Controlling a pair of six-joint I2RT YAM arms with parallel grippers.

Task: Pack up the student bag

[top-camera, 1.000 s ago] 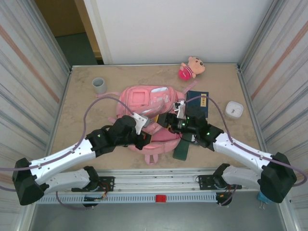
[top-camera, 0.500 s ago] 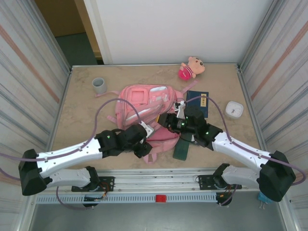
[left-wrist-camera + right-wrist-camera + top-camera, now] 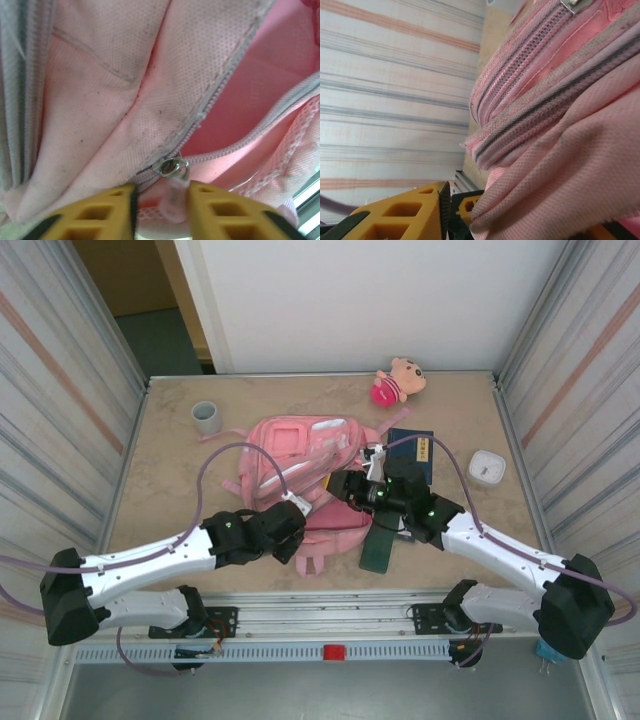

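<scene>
Pulled back, the left claw (image 3: 161, 194) stood spread around the student bag's (image 3: 300, 445) zipper pull (image 3: 172, 167) while the right claw (image 3: 340, 486) pinched its fabric, the doll (image 3: 397, 382) unpacked.

A beige marbled table (image 3: 160, 500) bore the pink student bag (image 3: 290, 440), touching the left gripper (image 3: 300, 506) and right gripper (image 3: 336, 486). A grey cup (image 3: 206, 417) stood beyond the left gripper. Beyond the right gripper lay a plush doll (image 3: 397, 380) and a blue book (image 3: 415, 445). A white box (image 3: 486, 467) sat to its right, and a dark green case (image 3: 377, 552) lay in front of it.
</scene>
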